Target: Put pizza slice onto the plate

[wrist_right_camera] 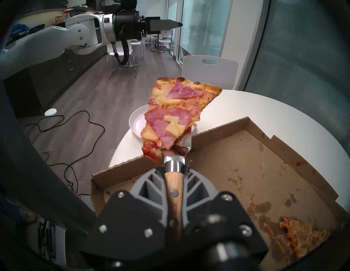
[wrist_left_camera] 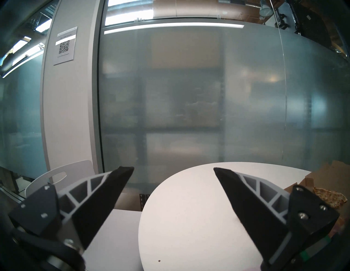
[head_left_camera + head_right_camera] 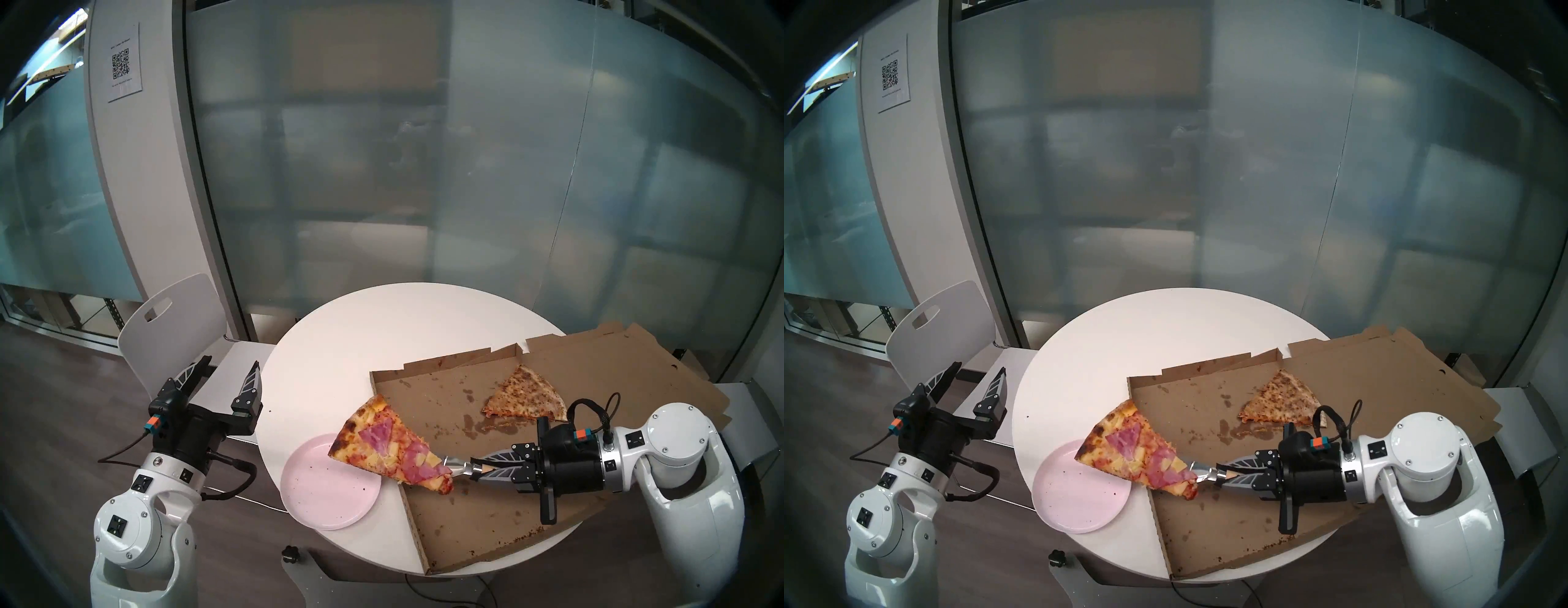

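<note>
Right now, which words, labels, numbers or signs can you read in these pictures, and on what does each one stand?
No text reads.
Sheet on the white column: a QR code, with small lines too blurred to read.
Pizza box: no print seen.
Plate: no mark, only specks.

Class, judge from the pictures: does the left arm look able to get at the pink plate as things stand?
Probably yes. The left gripper is open and empty, beside the table, and the plate lies at the near left edge. Only the pizza slice overhangs its right side.

White arms [image 3: 679,463], black ribbed tools [image 3: 225,373]
</note>
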